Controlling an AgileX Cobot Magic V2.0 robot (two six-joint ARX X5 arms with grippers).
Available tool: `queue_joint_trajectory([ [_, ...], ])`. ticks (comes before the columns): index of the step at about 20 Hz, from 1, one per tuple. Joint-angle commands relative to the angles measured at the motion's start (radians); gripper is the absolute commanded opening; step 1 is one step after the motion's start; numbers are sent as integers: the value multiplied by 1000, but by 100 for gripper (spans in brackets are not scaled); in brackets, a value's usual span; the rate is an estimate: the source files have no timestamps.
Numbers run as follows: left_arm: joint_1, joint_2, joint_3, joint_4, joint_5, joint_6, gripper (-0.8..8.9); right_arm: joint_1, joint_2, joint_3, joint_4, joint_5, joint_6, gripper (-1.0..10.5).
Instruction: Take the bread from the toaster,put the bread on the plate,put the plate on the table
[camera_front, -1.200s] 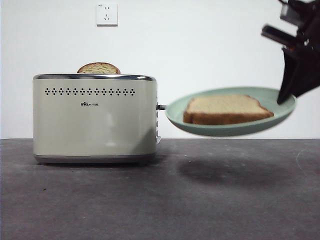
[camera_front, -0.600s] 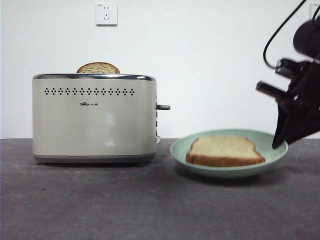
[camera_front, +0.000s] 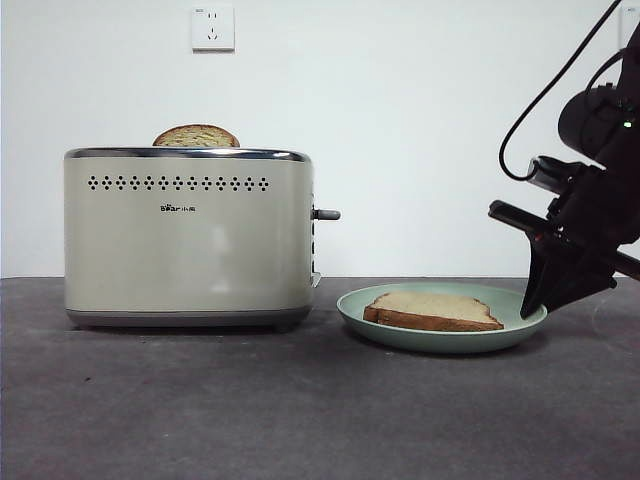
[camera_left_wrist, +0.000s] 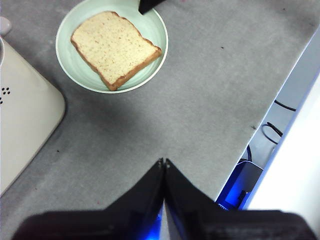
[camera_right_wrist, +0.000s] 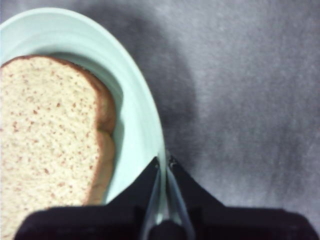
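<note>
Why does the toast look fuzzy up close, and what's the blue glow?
Right wrist view: the bread sits too near the lens, so it looks soft. Left wrist view: it looks sharper, and blue light glows beside the left hand.

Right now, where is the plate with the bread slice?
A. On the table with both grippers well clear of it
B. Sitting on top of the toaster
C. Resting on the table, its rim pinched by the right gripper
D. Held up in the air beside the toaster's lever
C. The plate sits flat on the table carrying the bread, and the right gripper has its jaws closed on the plate's rim.
</note>
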Motion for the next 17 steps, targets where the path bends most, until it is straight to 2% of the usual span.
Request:
queue_joint_trajectory([
  [1,-4,0,-5,6,0,-13,-8,-1,17,-1,11,28,-43,1],
  [2,-4,0,-5,6,0,-13,-8,-1,17,-1,24,27,-42,70],
  [5,-4,0,-5,5,0,-13,-8,0,17,-1,27,26,-42,468],
  [6,-4,0,-5,6,0,-13,-8,0,13,0,24,23,-41,520],
  [11,-4,0,-5,5,0,-12,-8,1,-143,-1,-76,19,-46,522],
  [15,-4,0,-5,6,-1,-10,-8,53,-388,-1,-316,16,-114,501],
  [17,-4,0,-5,6,-1,-6,-8,110,-510,-1,-453,-20,-132,501],
])
